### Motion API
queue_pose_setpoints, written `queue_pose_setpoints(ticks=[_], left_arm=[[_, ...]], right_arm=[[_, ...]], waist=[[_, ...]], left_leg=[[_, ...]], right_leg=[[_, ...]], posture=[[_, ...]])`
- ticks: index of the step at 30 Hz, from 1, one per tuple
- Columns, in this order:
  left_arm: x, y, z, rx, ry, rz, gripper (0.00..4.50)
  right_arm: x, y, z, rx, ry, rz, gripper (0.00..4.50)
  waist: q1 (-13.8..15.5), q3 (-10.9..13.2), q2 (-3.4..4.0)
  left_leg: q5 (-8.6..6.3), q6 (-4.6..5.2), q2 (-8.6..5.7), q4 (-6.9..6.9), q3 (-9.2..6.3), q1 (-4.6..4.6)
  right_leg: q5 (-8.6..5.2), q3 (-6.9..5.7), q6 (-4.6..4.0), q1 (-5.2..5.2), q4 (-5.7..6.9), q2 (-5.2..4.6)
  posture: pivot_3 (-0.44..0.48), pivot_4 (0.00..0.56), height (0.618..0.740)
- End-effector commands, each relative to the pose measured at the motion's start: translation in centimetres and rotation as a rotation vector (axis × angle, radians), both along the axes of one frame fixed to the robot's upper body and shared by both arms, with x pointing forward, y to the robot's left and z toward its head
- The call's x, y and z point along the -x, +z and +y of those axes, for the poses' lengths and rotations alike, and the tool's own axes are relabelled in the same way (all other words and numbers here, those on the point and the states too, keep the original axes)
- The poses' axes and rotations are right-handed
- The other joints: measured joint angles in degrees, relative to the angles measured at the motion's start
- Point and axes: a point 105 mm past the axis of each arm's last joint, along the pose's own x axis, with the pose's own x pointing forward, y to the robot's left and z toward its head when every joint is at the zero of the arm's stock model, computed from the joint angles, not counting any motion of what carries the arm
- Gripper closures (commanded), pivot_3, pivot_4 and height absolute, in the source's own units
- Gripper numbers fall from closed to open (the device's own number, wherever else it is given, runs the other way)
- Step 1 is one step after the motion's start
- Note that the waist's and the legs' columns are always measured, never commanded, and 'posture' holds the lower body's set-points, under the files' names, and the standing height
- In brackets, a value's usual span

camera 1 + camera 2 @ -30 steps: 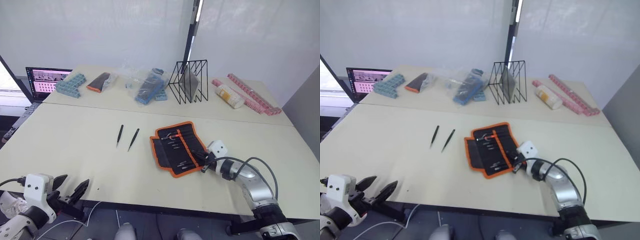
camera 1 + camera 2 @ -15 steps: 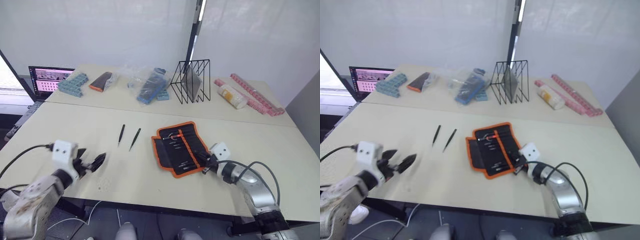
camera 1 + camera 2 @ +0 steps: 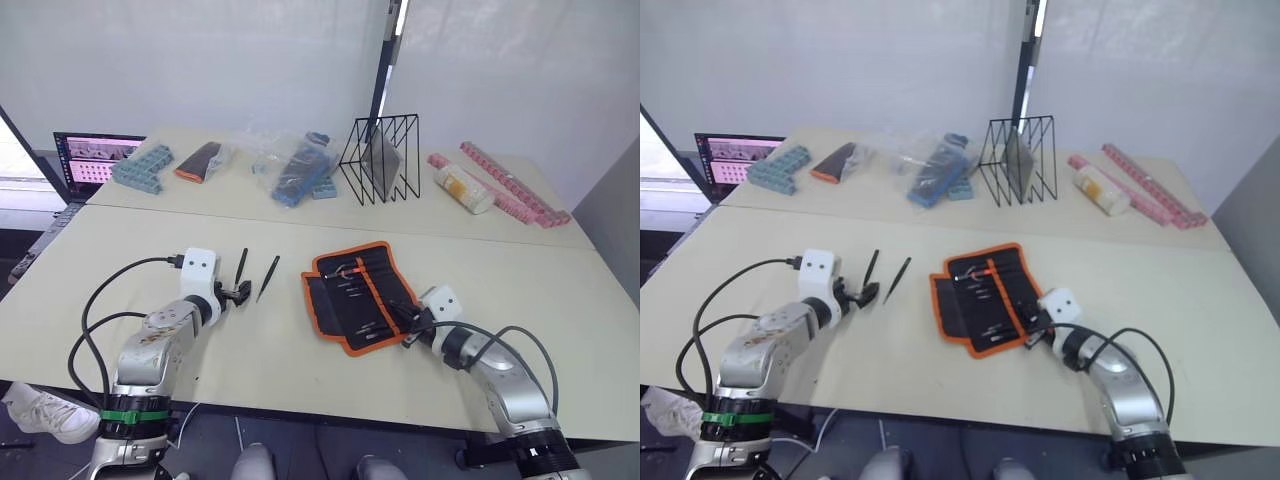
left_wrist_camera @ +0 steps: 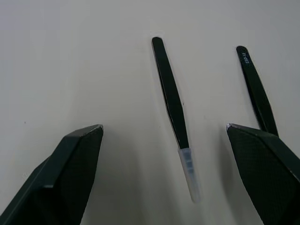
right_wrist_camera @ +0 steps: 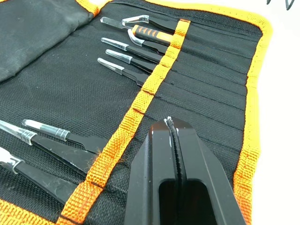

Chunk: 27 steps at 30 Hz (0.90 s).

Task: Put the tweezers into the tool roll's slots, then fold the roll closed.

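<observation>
My left hand [image 4: 164, 136] has come up from the bench edge and now sits right by the two loose tweezers [image 3: 240, 269]. Its fingers [image 4: 75, 159] are spread wide, with one pair lying on the bench [image 3: 150, 250] between them and the other just by one fingertip. It holds nothing. My right hand [image 5: 174, 136] is pressed shut, empty, resting over the slots [image 5: 206, 89] of the open tool roll [image 3: 355, 295]. More tweezers are tucked in the roll just ahead of it.
</observation>
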Motion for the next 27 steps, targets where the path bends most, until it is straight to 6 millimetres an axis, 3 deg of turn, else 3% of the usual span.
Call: queue_pose_setpoints(ticks=[1,6,10,20,27], left_arm=[[-0.8,-0.3,-0.3,-0.018,-0.001,-0.008,1.45],[-1.2,-0.7,-0.8,-0.051,-0.029,-0.015,3.06],[-1.5,-0.5,-0.1,-0.063,-0.002,-0.049,4.41],[-1.3,0.4,0.5,-0.05,-0.006,-0.098,4.48],[-1.0,1.5,0.6,-0.012,-0.043,-0.145,4.48]], right_arm=[[0.5,-2.2,-0.3,0.018,-0.02,0.091,4.5],[0.4,-2.0,-0.2,0.017,-0.018,0.086,4.5],[0.2,-1.6,-0.1,0.018,-0.017,0.074,4.5],[-0.3,1.2,-0.1,-0.013,-0.022,-0.014,4.5],[1.3,3.7,0.5,-0.052,-0.035,-0.058,4.5]], waist=[[0.0,0.0,0.03],[0.0,0.0,0.07],[0.0,0.0,0.08],[-0.1,0.1,0.28],[0.0,0.4,0.72]], left_leg=[[0.0,-0.01,0.0,0.01,0.0,0.02],[0.02,-0.03,0.0,0.01,0.0,0.03],[0.02,-0.03,-0.01,0.01,0.0,0.03],[0.02,-0.04,-0.01,0.01,0.0,-0.02],[0.03,-0.05,-0.01,-0.03,0.0,-0.37]], right_leg=[[0.0,0.0,0.0,0.02,0.02,0.0],[0.0,0.0,0.01,0.02,0.02,0.0],[0.0,0.01,0.02,0.03,0.02,0.0],[0.0,0.01,0.02,-0.02,0.03,0.0],[-0.01,0.01,0.05,-0.37,0.02,0.0]], posture=[[0.0,0.15,0.713],[0.0,0.15,0.713],[0.0,0.15,0.713],[0.0,0.15,0.713],[0.0,0.15,0.713]])
